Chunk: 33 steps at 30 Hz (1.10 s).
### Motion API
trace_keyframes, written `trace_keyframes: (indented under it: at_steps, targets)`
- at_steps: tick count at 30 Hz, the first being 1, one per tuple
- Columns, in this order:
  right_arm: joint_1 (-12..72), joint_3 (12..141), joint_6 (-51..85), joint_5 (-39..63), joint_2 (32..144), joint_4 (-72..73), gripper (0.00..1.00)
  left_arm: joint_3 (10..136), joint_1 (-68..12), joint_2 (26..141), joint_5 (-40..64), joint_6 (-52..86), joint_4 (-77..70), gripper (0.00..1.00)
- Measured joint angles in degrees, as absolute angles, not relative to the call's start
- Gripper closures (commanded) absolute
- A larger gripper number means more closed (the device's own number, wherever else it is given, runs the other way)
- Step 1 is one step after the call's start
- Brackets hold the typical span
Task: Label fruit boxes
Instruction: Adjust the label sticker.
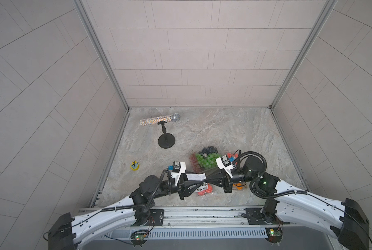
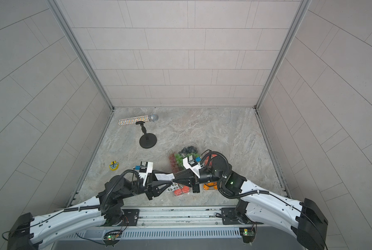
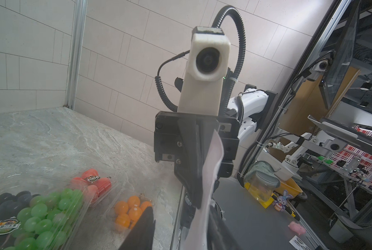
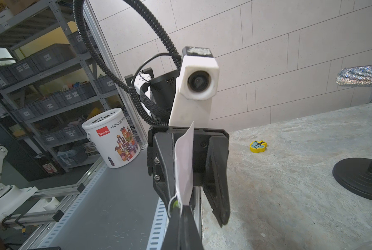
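Lying close together on the near right part of the grey marbled stone-look tabletop (image 1: pixel 224 129), four fruit boxes are seen: a large clear plastic clamshell box of green grapes and blueberries (image 1: pixel 203 162), a small clear box of red fruit (image 3: pixel 94 186) just beside it, a small clear box of oranges (image 3: pixel 128 211) nearer the front edge, and a second small clear box of red fruit (image 1: pixel 206 192) at the front, partly hidden from above. Round labels (image 3: pixel 5 226) can be made out on the grape box lid and on one red-fruit box. Such boxes are judged light, thin-walled and springy, with smooth lids that would flex under a push and let the box slide. They would best be steadied at the stiffer rim or a corner, with any label pressed gently onto the flat middle of the lid. Above the front boxes a limp white paper sheet of round stickers (image 1: pixel 193 176) is held up. The right claw (image 3: pixel 194 201) is closed tight on the sheet's end, where a sticker edge seems to curl free; whether the sticker alone is pinched cannot be told. The left claw (image 4: pixel 197 210) is set partly apart, with the sheet lying along one finger (image 4: pixel 165 168). A glittery microphone on a black round-based stand (image 1: pixel 159 120) and a small yellow toy (image 1: pixel 134 166) are seen well apart from the boxes
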<state>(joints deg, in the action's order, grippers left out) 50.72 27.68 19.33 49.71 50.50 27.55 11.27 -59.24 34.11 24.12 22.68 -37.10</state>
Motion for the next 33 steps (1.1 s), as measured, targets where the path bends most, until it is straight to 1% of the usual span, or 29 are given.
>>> trace_keyframes:
  at_steps: [5,8,13,17,23,24,25,29,30,31,33]
  targets:
    - [50.7,27.7,19.3,49.8,50.4,27.6,1.0,11.3,-59.2,33.5,24.0,22.6,-36.8,0.57]
    - [50.7,27.7,19.3,50.0,50.4,27.6,1.0,11.3,-59.2,33.5,24.0,22.5,-36.7,0.61]
    - [50.7,27.7,19.3,50.0,50.6,27.7,1.0,11.3,-59.3,33.5,24.0,22.5,-36.8,0.62]
    - [50.7,27.7,19.3,50.1,50.7,27.8,1.0,11.2,-59.3,33.1,24.0,22.5,-36.7,0.64]
    - [50.7,27.7,19.3,50.4,50.7,28.1,1.0,11.2,-59.3,33.4,24.0,22.5,-36.9,0.63]
    - [50.7,27.7,19.4,50.4,50.7,28.1,1.0,11.2,-59.3,33.4,24.0,22.5,-37.0,0.62]
    - [50.7,27.7,19.3,50.4,50.7,28.0,1.0,11.2,-59.3,33.5,24.0,22.6,-37.1,0.57]
    - [50.7,27.7,19.3,50.4,50.4,27.9,1.0,11.2,-59.3,32.5,23.7,22.8,-35.9,0.33]
    - [50.8,27.7,19.2,50.4,50.1,27.8,1.0,11.1,-59.2,31.8,23.5,22.7,-35.3,0.28]
    - [51.0,27.7,19.0,50.3,49.7,27.6,1.0,11.0,-59.2,30.8,23.2,22.7,-34.8,0.24]
    - [51.0,27.7,19.0,50.1,49.3,27.3,1.0,10.9,-59.2,28.2,22.9,22.4,-33.6,0.23]
